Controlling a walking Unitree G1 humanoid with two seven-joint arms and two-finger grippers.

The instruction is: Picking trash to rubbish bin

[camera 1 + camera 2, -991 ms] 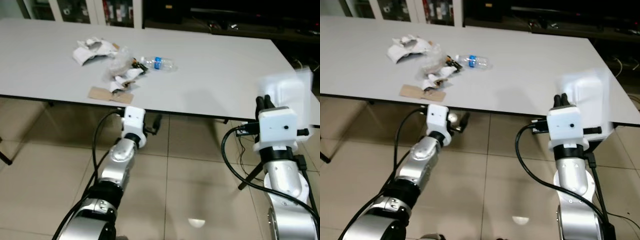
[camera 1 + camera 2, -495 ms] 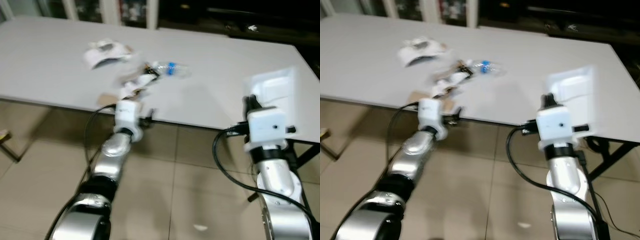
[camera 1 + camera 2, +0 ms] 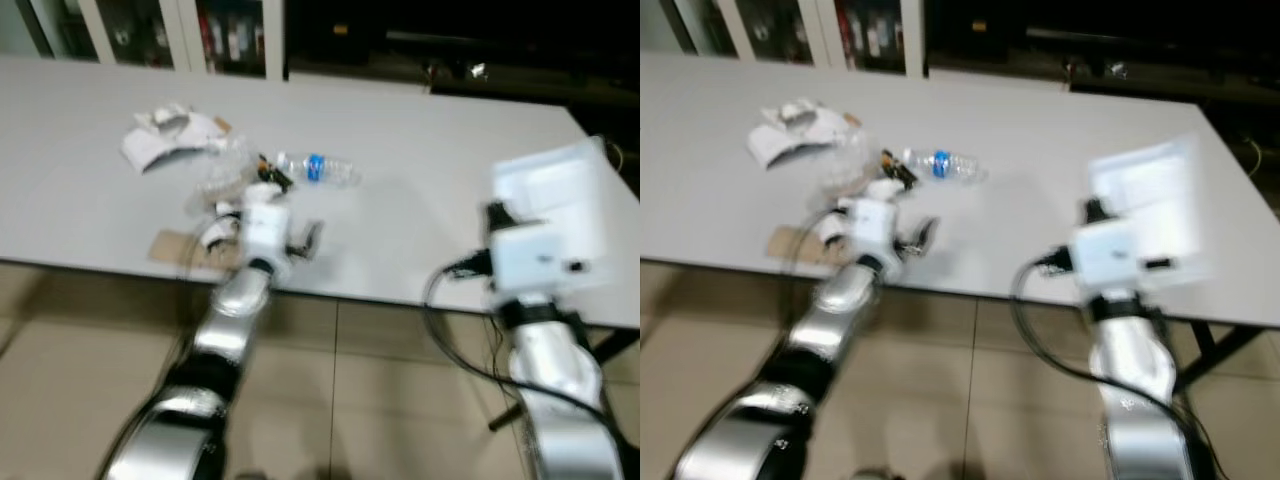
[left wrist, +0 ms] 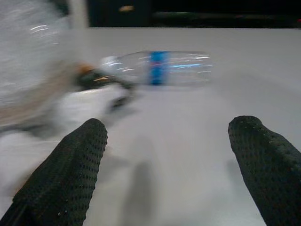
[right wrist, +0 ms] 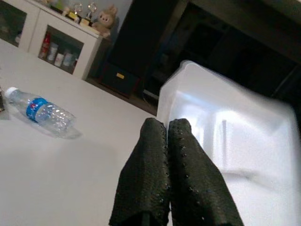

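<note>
Key relation: plastic bottle (image 4: 157, 68) lies straight ahead of my left gripper (image 4: 171, 155), long axis crosswise to the fingers' line of reach, cap end toward the trash pile (image 3: 215, 175). I judge L arm the nearer by far.

Left gripper: fingers spread wide, nothing between them, low over the white table (image 3: 430, 200) near its front edge, just short of the pile.

Right gripper: (image 5: 174, 141) fingers pressed together; a white plastic bin (image 3: 555, 205) sits right behind them. From these pics it looks pinched, not just resting against the wrist.

Where the trash is: all on the table, robot's left half — bottle, crumpled white paper (image 3: 165, 140), clear plastic wrap (image 3: 215, 180), brown cardboard strip (image 3: 185, 250) at the table edge.

Materials: bottle = clear thin plastic, blue label, round, prob. rolls and crushes easily. Paper = soft, creased. Wrap = flimsy, see-thru. Cardboard = flat, stiff. Bin = translucent plastic, boxy, rounded corners.

Caveat: head views blurred; small dark bits by the bottle cap not identifiable.
</note>
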